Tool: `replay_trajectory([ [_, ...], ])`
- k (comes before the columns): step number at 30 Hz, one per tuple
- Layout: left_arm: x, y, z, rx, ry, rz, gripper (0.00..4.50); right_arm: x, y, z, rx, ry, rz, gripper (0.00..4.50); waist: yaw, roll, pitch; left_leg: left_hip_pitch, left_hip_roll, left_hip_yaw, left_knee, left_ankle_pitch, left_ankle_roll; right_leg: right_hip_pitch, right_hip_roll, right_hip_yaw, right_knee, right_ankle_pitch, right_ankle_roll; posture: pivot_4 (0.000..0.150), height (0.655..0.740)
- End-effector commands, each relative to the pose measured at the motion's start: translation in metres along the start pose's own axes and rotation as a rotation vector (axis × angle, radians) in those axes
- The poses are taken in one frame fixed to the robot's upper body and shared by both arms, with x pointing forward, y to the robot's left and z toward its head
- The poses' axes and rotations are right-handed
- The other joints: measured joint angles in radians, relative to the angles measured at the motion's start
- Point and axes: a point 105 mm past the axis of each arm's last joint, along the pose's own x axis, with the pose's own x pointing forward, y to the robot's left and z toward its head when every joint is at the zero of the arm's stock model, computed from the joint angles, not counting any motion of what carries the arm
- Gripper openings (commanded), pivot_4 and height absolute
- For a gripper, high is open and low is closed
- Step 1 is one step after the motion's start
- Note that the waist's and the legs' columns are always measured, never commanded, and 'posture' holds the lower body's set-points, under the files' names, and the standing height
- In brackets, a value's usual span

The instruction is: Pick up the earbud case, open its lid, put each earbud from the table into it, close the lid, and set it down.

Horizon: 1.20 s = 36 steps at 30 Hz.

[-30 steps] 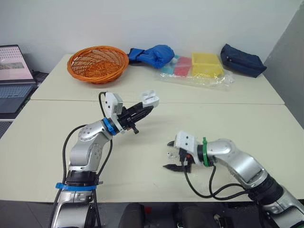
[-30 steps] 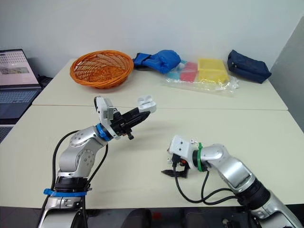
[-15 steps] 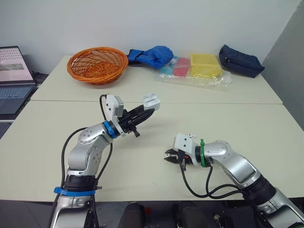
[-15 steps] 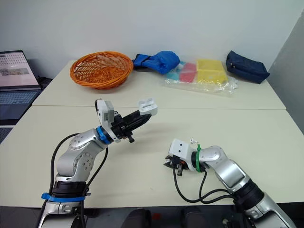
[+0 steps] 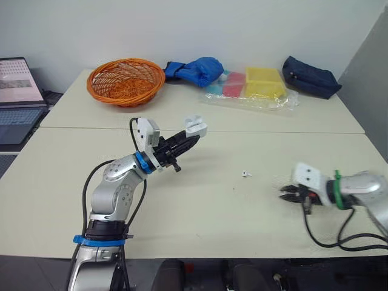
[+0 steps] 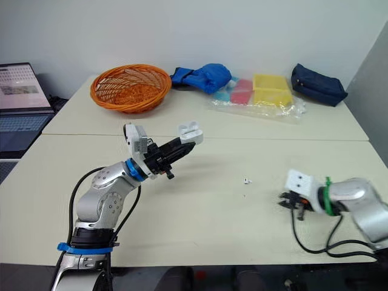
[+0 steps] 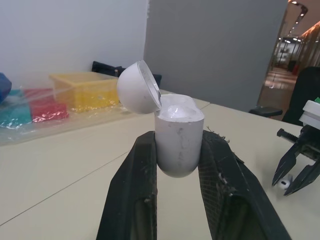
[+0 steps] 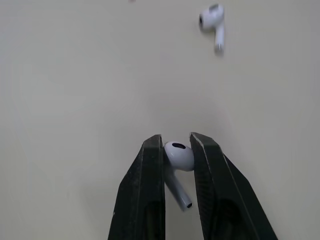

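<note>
My left gripper (image 5: 190, 139) is raised above the table's middle left, shut on the white earbud case (image 5: 195, 125). The case (image 7: 178, 140) stands upright between the fingers with its lid tipped open. Near the table's right front, my right gripper (image 5: 284, 194) hovers just over the surface. Its fingers are shut on a white earbud (image 8: 178, 156), stem pointing back toward the wrist. A second earbud (image 5: 245, 174) lies loose on the table between the two grippers, also seen as the earbud (image 8: 212, 25) ahead of the right fingers.
At the back stand an orange wicker basket (image 5: 125, 80), a blue cloth bundle (image 5: 195, 70), a clear bag of coloured boxes (image 5: 254, 88) and a dark blue pouch (image 5: 309, 77). A laptop (image 5: 18, 100) sits at the far left.
My right gripper went from open to shut on an earbud, then moved far to the right with it. The left gripper kept holding the open case nearly still.
</note>
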Motion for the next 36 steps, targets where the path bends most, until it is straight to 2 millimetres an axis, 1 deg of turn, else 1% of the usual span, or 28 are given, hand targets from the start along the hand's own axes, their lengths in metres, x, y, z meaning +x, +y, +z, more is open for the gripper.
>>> replay_trajectory([
  [1,0.002,-0.004,0.008,0.029,-0.034,-0.03,0.76,-0.022,-0.004,-0.021,0.004,0.084,0.024,0.41,-0.005,0.0,0.0,0.001,0.0,0.0,0.0,0.0,0.0,0.0,0.0,0.0,0.001,0.0,0.0,0.15,0.74],
  [4,0.003,-0.005,0.008,0.032,-0.035,-0.032,0.76,-0.03,-0.005,-0.05,0.056,0.201,0.05,0.41,-0.011,0.0,0.0,0.002,0.0,0.0,0.0,0.0,0.0,0.0,0.0,0.0,0.003,0.0,-0.001,0.15,0.74],
  [5,0.004,-0.005,0.008,0.032,-0.035,-0.032,0.76,-0.032,-0.006,-0.056,0.077,0.225,0.053,0.41,-0.012,0.0,0.0,0.002,0.0,0.0,0.001,0.0,0.0,0.0,0.0,0.001,0.003,0.0,-0.001,0.15,0.74],
  [8,0.003,-0.006,0.007,0.028,-0.037,-0.031,0.76,-0.036,-0.011,-0.066,0.071,0.257,0.057,0.41,-0.012,0.0,0.0,0.003,0.0,0.0,0.002,0.0,0.0,0.0,0.0,0.001,0.003,0.0,-0.001,0.15,0.74],
  [11,-0.001,-0.006,0.007,0.027,-0.031,-0.023,0.76,-0.046,-0.023,-0.078,0.089,0.3,0.038,0.41,-0.011,0.0,0.0,0.002,-0.001,0.0,0.002,0.0,0.0,0.001,0.0,0.002,0.003,0.0,0.0,0.15,0.74],
  [14,-0.003,-0.006,0.006,0.025,-0.029,-0.014,0.76,-0.046,-0.028,-0.085,0.071,0.327,0.039,0.41,-0.01,0.0,0.0,0.002,-0.001,0.001,0.002,0.0,0.0,0.0,-0.001,0.002,0.002,0.0,0.0,0.15,0.74],
  [19,-0.003,-0.009,0.006,0.02,-0.027,-0.01,0.76,-0.042,-0.032,-0.088,0.044,0.333,0.024,0.41,-0.01,0.0,0.0,0.002,-0.001,0.0,0.002,0.0,0.0,0.001,-0.001,0.001,0.002,0.0,0.0,0.15,0.74],
  [24,-0.001,-0.01,0.005,0.015,-0.03,-0.014,0.76,-0.041,-0.031,-0.089,0.046,0.34,0.033,0.41,-0.01,0.0,0.0,0.003,-0.001,0.0,0.003,0.0,0.0,0.002,-0.001,0.002,0.002,0.0,0.0,0.15,0.74],
  [25,0.0,-0.01,0.006,0.016,-0.032,-0.013,0.76,-0.041,-0.031,-0.09,0.048,0.341,0.032,1.13,-0.01,0.0,0.0,0.003,-0.001,0.0,0.003,0.0,0.0,0.002,-0.001,0.002,0.002,0.0,0.0,0.15,0.74],
  [27,0.001,-0.01,0.007,0.012,-0.036,-0.017,0.76,-0.042,-0.032,-0.091,0.052,0.341,0.023,1.69,-0.01,0.0,0.0,0.004,-0.001,0.0,0.003,0.0,0.0,0.003,-0.001,0.002,0.002,0.0,0.0,0.15,0.74],
  [29,0.001,-0.011,0.007,0.011,-0.035,-0.022,0.76,-0.043,-0.033,-0.091,0.054,0.339,0.018,2.43,-0.01,0.0,0.0,0.004,-0.001,0.001,0.003,0.0,0.0,0.004,-0.001,0.001,0.002,0.0,0.0,0.15,0.74],
  [30,0.001,-0.01,0.007,0.009,-0.035,-0.021,0.76,-0.045,-0.033,-0.091,0.058,0.339,0.018,2.71,-0.009,0.0,0.0,0.004,-0.001,0.001,0.002,0.0,0.0,0.004,-0.001,0.001,0.002,0.0,0.0,0.15,0.74],
  [33,0.001,-0.011,0.005,0.004,-0.033,-0.024,0.76,-0.052,-0.031,-0.095,0.067,0.351,0.017,2.71,-0.006,0.0,0.0,0.003,-0.001,0.0,0.002,0.0,0.0,0.004,-0.001,0.001,0.002,0.0,0.0,0.15,0.74],
  [36,0.002,-0.012,0.005,0.002,-0.035,-0.026,0.76,-0.054,-0.029,-0.096,0.069,0.354,0.02,2.71,-0.006,0.0,0.0,0.003,-0.001,0.0,0.002,0.0,0.0,0.005,-0.001,0.0,0.001,0.0,-0.001,0.15,0.74],
])
